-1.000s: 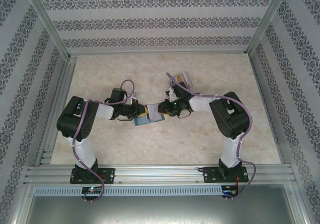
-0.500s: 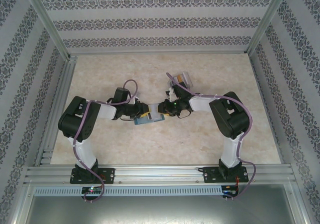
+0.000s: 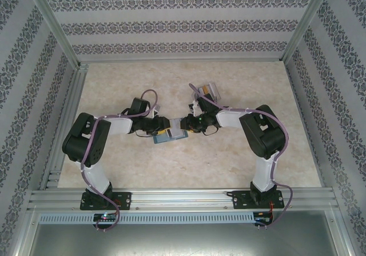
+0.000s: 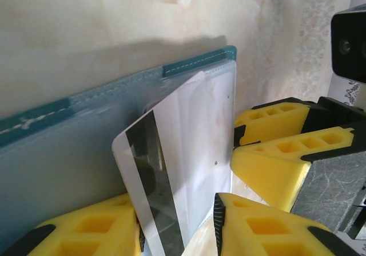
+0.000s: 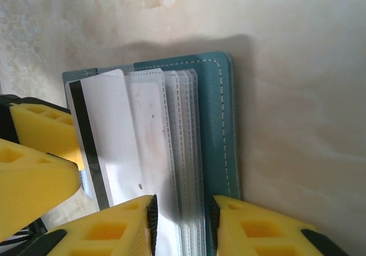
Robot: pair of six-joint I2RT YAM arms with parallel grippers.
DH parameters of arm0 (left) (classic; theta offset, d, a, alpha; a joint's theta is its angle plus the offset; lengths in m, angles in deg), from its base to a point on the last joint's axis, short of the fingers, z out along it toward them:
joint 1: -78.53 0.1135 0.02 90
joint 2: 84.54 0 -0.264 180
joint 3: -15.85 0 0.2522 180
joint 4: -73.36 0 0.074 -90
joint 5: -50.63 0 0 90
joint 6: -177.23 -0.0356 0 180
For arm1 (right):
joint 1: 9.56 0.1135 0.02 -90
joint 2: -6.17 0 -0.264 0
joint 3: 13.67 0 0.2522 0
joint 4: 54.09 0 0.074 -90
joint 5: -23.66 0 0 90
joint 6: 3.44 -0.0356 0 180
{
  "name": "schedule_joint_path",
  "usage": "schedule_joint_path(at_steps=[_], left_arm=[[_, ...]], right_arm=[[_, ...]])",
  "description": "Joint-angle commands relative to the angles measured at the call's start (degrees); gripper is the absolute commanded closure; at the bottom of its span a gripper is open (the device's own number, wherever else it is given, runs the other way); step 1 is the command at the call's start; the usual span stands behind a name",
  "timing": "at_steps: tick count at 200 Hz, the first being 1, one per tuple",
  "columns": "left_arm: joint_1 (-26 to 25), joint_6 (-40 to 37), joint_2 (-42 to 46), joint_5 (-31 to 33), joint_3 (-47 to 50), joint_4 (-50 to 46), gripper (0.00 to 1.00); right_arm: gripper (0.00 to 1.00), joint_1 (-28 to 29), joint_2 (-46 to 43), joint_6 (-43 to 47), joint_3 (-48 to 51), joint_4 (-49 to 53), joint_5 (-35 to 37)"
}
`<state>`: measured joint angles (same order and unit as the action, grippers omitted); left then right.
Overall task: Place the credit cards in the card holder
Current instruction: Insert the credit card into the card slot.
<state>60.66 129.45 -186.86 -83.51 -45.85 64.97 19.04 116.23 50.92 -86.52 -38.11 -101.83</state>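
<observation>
Both arms are showing glossy black joint housings and white links: left arm (image 3: pixel 88 140) at lower left, right arm (image 3: pixel 263 134) at lower right. Lilac cables (image 3: pixel 150 94) are looping along them. Yellow fingers (image 4: pixel 86 233) are showing square moulded hollows.

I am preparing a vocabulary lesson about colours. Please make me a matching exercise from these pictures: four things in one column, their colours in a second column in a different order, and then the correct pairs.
Things:
1. card holder's cover
2. stripe on the credit card
3. right tool's fingers
4. table

Colours:
a. yellow
b. pale marbled beige
c. teal
d. black

Pairs: 1-c, 2-d, 3-a, 4-b.
</observation>
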Motion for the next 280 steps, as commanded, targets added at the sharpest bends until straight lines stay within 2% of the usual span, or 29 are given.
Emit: schedule_joint_path(at_steps=[1, 49, 79, 94, 127, 142, 164, 228, 280], left_arm=[[0.93, -1.70, 2.32, 1.26, -1.05, -4.54, 0.61], [1.68, -3.19, 4.64, 3.27, -1.72, -8.11, 0.60], [1.40, -1.96, 3.09, 1.94, -1.98, -6.07, 0.64], [1.27, -1.60, 1.87, 1.51, -1.86, -5.28, 0.70], [1.09, 1.13, -0.22, -1.04, -0.45, -0.29, 0.93], [0.98, 1.57, -0.11, -1.47, 0.17, 0.56, 0.97], [0.78, 0.93, 0.33, -2.03, 0.72, -0.08, 1.00], [0.81, 0.66, 0.72, -3.97, 2.20, -1.42, 1.00], [0.74, 2.32, -2.22, -4.74, 1.71, 3.31, 1.00]], right_arm=[[0.66, -1.05, -1.49, 2.82, 0.27, 4.52, 1.73], [0.66, -1.35, -2.90, 4.68, -1.61, 7.42, 2.88], [0.66, -1.35, -2.85, 4.48, -1.67, 7.29, 2.88], [0.66, -1.34, -2.92, 4.42, -1.55, 7.12, 2.92], [0.66, -1.44, -3.19, 5.12, -1.37, 7.96, 2.96], [0.66, -1.75, -3.30, 5.31, -1.33, 8.15, 2.90], [0.66, -2.01, -3.03, 5.25, -1.68, 8.15, 2.70], [0.66, -1.99, -2.75, 5.39, -2.20, 8.42, 2.62], [0.66, -1.81, -2.40, 5.37, -2.38, 8.42, 2.35]])
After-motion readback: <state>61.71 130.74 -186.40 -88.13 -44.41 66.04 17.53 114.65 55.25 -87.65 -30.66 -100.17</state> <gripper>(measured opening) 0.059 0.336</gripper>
